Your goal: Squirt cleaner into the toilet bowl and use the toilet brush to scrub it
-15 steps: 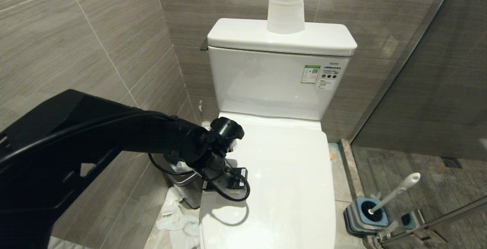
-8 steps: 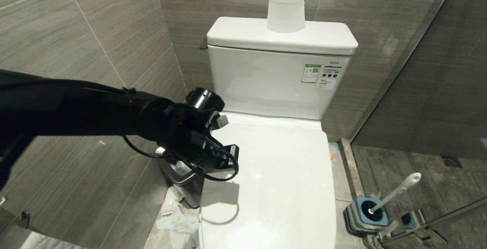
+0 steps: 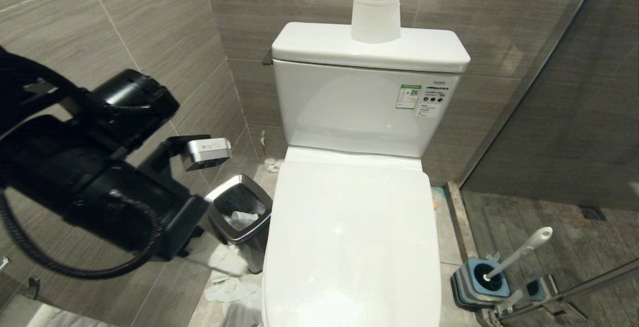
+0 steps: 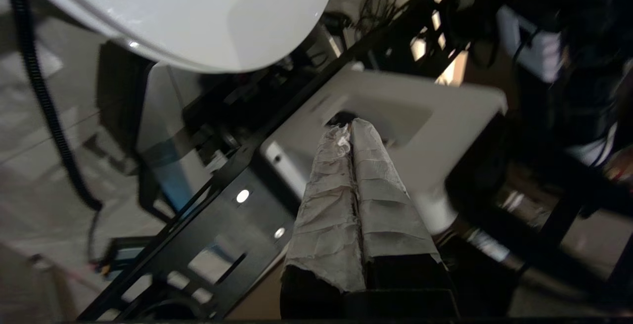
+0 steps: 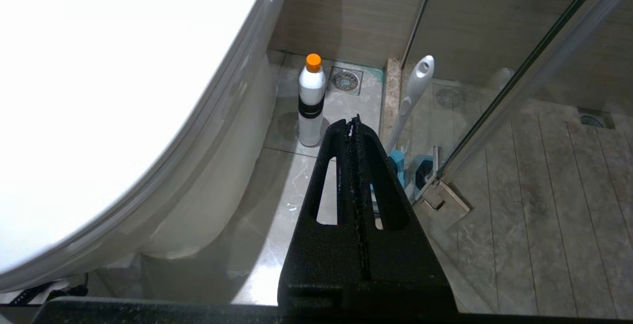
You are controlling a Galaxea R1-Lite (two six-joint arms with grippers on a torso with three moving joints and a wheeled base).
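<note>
Black and bulky, the left arm (image 3: pixel 95 177) fills the nine o'clock side of the head view, raised beside the tiled wall and apart from the toilet. In the left wrist view the left gripper (image 4: pixel 350 128) has its two paper-wrapped fingers (image 4: pixel 376 185) pressed together with nothing between them. At about seven o'clock from the toilet's middle stands a steel-rimmed trash bin (image 3: pixel 240 217) with crumpled paper inside, and more tissue (image 3: pixel 227 282) lies on the floor beside it. At the centre, the toilet bowl (image 3: pixel 352 247) is covered by its closed white lid, so the inside is hidden. At twelve o'clock a toilet paper roll (image 3: pixel 375 12) stands upright on the tank (image 3: pixel 369 50). At about four o'clock the toilet brush (image 3: pixel 519 253) leans in its blue-and-grey holder (image 3: pixel 479 279) on the floor near a glass partition (image 3: pixel 574 92). The right wrist view shows the right gripper (image 5: pixel 354 121), black fingers shut tight and empty, low beside the bowl; beyond it the cleaner (image 5: pixel 311 100) stands upright on the floor, orange cap on top, between the bowl's side and the brush.
</note>
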